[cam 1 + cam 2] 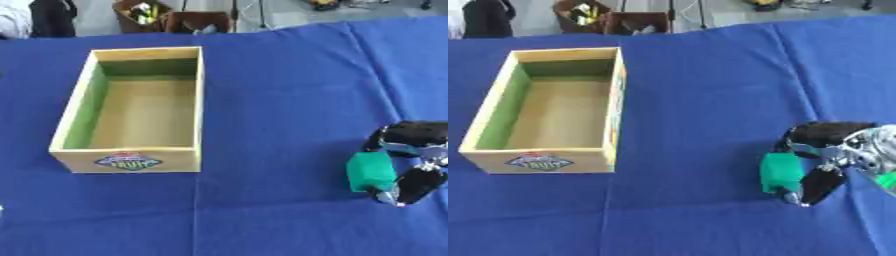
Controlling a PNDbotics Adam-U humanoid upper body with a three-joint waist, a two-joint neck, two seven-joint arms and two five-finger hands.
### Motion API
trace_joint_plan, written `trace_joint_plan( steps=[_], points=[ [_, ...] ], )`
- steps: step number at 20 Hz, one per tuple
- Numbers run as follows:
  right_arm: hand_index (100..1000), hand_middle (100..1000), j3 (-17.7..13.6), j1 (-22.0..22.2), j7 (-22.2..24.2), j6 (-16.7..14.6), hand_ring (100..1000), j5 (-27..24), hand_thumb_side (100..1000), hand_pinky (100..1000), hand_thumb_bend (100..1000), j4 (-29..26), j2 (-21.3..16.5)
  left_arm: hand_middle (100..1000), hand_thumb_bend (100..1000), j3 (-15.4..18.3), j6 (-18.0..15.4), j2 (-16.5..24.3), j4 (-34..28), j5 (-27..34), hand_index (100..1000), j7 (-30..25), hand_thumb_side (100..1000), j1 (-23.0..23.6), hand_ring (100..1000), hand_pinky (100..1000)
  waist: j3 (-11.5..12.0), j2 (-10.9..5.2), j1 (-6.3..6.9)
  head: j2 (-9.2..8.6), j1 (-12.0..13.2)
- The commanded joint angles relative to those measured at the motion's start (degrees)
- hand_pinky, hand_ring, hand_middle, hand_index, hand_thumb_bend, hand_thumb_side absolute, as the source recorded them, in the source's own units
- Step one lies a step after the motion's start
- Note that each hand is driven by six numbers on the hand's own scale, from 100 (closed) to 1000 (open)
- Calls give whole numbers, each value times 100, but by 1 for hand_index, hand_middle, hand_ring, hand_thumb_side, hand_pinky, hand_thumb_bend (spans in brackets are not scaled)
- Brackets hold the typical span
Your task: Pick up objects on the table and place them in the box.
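The box (131, 105) sits empty while the right hand (833, 155) curls around a green object (781, 172) on the table (280, 90), nothing placed yet.

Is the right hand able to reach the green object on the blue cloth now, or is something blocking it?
Probably yes: the right hand is already at the green object, its fingers curled around it. Nothing lies between them on the blue cloth.

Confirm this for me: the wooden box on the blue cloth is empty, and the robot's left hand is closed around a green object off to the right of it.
One thing is wrong: it is the right hand, entering from the right edge, whose fingers curl around the green object. No left hand shows. The right eye view shows it best. The rest holds: the wooden box is empty on the blue cloth.
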Motion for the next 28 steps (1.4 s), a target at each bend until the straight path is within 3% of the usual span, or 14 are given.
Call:
trace_joint_plan(
  steps=[1,3,8,14,23,28],
  points=[
    [579,502,-78,-72,-330,118,804,-74,397,814,215,-79,-117,867,100,-2,8,52,-98,-4,793,-14,954,-59,718,509,-9,-97,-22,-60,-1],
    [538,476,-80,-69,-476,173,780,-92,395,800,215,-102,-130,867,100,-5,13,54,-98,-6,793,-20,955,-57,719,509,-11,-98,-26,-60,1],
    [511,465,-189,-59,-651,243,747,-137,392,772,100,-225,-193,868,100,-3,22,57,-98,-13,792,-39,955,-48,719,509,-22,-107,-41,-54,17],
    [465,424,-457,-259,-851,321,719,-127,429,753,100,-568,-222,868,100,-3,25,62,-98,-16,793,-40,955,-39,720,510,-39,-136,-68,-60,38],
    [437,401,-461,-1047,-1098,347,708,-147,479,748,100,-614,-40,869,100,-12,32,66,-98,-10,793,-47,954,-25,720,510,13,-172,-102,-57,48],
    [432,396,-355,-1807,-1034,301,707,-16,504,747,100,-614,283,868,100,-21,29,73,-98,1,794,-56,952,-28,720,512,64,-211,-122,-48,39]
  ],
)
